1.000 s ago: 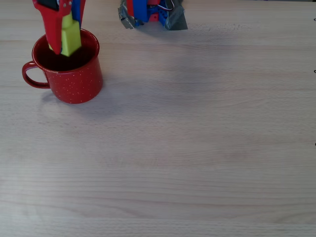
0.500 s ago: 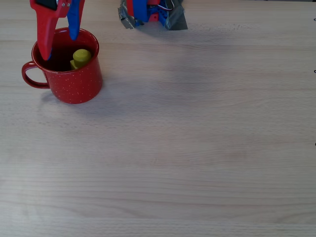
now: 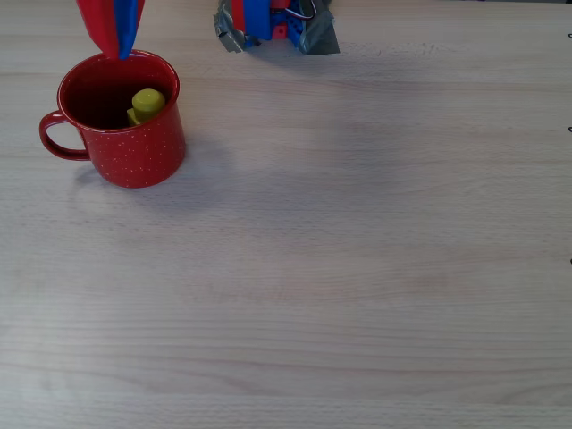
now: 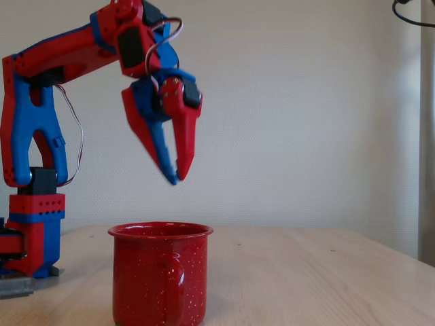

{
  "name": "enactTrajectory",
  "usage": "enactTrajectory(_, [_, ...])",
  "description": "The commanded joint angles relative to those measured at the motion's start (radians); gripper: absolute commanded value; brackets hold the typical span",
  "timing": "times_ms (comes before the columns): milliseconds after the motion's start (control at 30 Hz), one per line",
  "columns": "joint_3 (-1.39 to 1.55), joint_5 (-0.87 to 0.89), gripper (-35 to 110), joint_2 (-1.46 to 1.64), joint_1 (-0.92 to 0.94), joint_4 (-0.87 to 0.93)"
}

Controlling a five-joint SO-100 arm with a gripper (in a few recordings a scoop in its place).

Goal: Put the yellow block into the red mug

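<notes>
The yellow block (image 3: 146, 104) lies inside the red mug (image 3: 134, 152), against its right inner wall, stud showing. In the overhead view the mug stands at the table's upper left with its handle pointing left. My red-and-blue gripper (image 3: 119, 51) hangs over the mug's far rim, and its two fingers come together in a single point with nothing between them. From the fixed view the gripper (image 4: 177, 178) is well above the mug (image 4: 160, 278), apart from it and pointing down; the block is hidden behind the mug's wall.
The arm's base (image 3: 273, 22) is fixed at the top edge of the wooden table (image 3: 357, 268), right of the mug. In the fixed view the base (image 4: 30, 238) stands left of and behind the mug.
The block left the gripper and dropped into the mug. Since then the gripper has risen out of the mug and its fingers have come together.
</notes>
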Motion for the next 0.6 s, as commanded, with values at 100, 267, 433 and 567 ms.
enactTrajectory(100, [-0.120,0.040,0,0.037,-0.078,-0.074])
enactTrajectory(267, [-0.087,0.055,0,0.038,-0.198,-0.225])
enactTrajectory(433, [-0.026,0.075,0,0.046,-0.318,-0.377])
enactTrajectory(567, [0.061,0.087,0,0.080,-0.413,-0.472])
